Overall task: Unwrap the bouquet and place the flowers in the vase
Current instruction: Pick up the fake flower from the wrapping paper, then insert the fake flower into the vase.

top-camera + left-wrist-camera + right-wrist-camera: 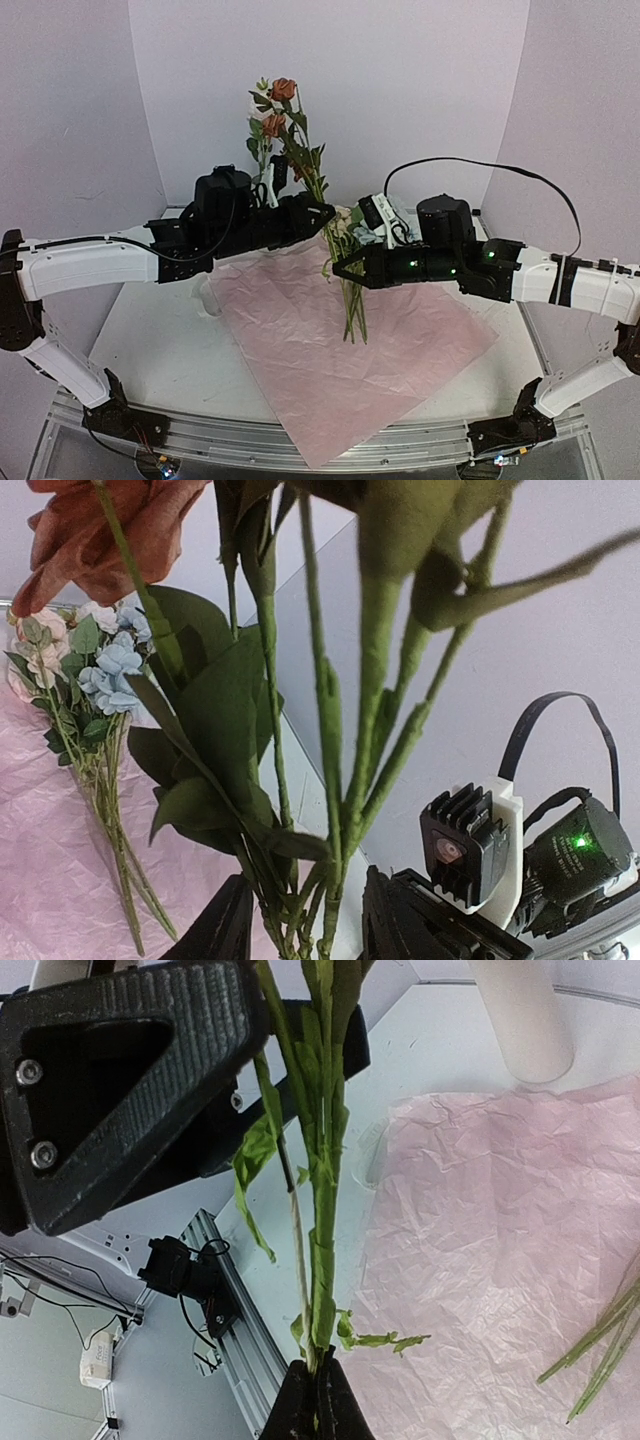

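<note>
Left claw (308,900): part open, one finger on each side of the rose bunch (298,135). Your left wrist view shows a narrow gap beside one finger. You cannot tell whether the other finger presses the stems.
Right claw (315,1375): closed to a pinch on the same stems, gripping them nearer their cut ends than the left claw.
Hidden or cut off: in the right wrist view the vase (520,1020) loses its mouth to the top edge. In the top view you cannot pick it out with confidence behind the left arm. In the left wrist view the rose heads run out of frame, and the left claw's fingers show only as dark tips at the bottom edge.
Left wrist and top views: the mixed bunch (100,680) of pale blue and cream blooms, lying on the pink paper (330,370).
Top view only: the rose bunch stands nearly upright above both claws, and the paper lies spread flat on the bench (150,330).
Right wrist view only: the vase stands upright on the bench, just beside the paper's edge.
Vase relative to claws: apart from both, with a white flower already in it.
</note>
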Motion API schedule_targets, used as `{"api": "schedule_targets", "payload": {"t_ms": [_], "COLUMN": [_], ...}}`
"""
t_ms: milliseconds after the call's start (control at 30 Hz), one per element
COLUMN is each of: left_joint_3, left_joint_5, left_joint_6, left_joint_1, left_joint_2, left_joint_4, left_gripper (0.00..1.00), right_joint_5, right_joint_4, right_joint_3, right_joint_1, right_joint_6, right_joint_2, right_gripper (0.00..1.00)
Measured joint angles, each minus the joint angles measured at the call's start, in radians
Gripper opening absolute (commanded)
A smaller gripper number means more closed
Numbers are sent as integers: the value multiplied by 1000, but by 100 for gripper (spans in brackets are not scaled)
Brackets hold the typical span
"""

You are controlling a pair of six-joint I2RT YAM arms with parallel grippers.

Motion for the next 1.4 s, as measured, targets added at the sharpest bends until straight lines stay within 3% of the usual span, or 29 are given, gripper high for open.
{"api": "schedule_targets", "payload": {"t_ms": [100,233,400,467,567,633,900,1100,1233,1400], "left_joint_3": [0,0,0,0,0,0,-23,-9,113,318], "left_joint_5": [-13,-14,-27,-32,-39,-50,-216,-516,-684,-735], "left_joint_6": [5,15,16,19,23,39,214,451,646,783], "left_joint_1": [0,0,0,0,0,0,0,0,21,129], "left_joint_2": [-3,-3,-3,-3,-3,-3,-34,-50,16,151], "left_joint_4": [0,0,0,0,0,0,-27,-38,-33,-13], "left_gripper": [32,15,1,0,0,0,0,0,0,0], "right_joint_5": [-1,-4,-3,-4,-2,1,72,144,186,236], "right_joint_4": [3,3,3,3,3,3,-8,-21,-26,-33], "right_joint_3": [0,0,0,0,0,-2,-63,-67,-67,-77], "right_joint_1": [0,0,0,0,0,0,0,0,0,0], "right_joint_6": [0,-5,-11,-13,-19,-20,-51,-93,-120,-149], "right_joint_2": [0,0,0,0,0,0,-44,-92,-126,-180], "right_gripper": [0,0,1,13,54,67,70,70,70,70]}}
